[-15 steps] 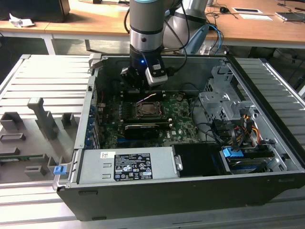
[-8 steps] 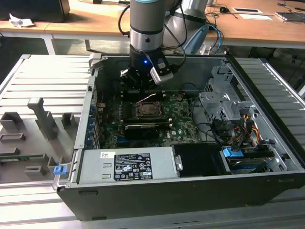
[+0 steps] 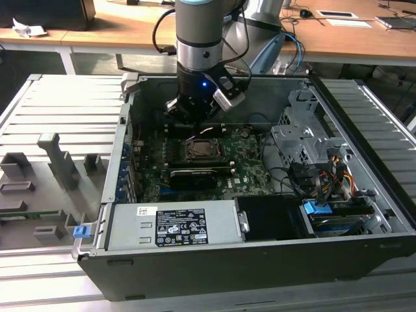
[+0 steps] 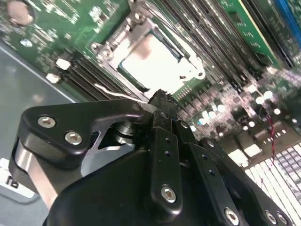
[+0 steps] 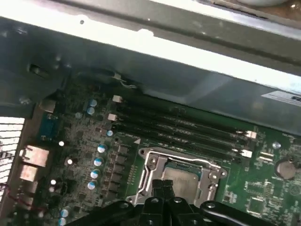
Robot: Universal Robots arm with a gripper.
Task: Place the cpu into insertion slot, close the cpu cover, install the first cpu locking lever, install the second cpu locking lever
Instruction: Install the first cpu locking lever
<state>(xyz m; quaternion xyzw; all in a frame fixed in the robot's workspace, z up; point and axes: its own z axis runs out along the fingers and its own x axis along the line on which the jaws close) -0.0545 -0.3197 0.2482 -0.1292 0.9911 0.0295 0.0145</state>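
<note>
We're in a robotics lab: robot arm (image 3: 198,32) over an opened PC case (image 3: 227,270) on a slatted aluminium bench (image 3: 65,104), grey part fixtures (image 3: 58,159) toward the bench edge on the exterior view's left, wooden desks (image 3: 123,29) behind.

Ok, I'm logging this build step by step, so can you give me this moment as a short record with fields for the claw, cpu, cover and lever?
setting: open computer case, arm reaching inside
claw: shut, low over the edge of the insertion slot
cpu: seated in the slot, silver top showing
cpu cover: appears lowered, framing the cpu
locking lever: thin wire beside the claw tip; cannot tell whether it is latched or gripped
</note>
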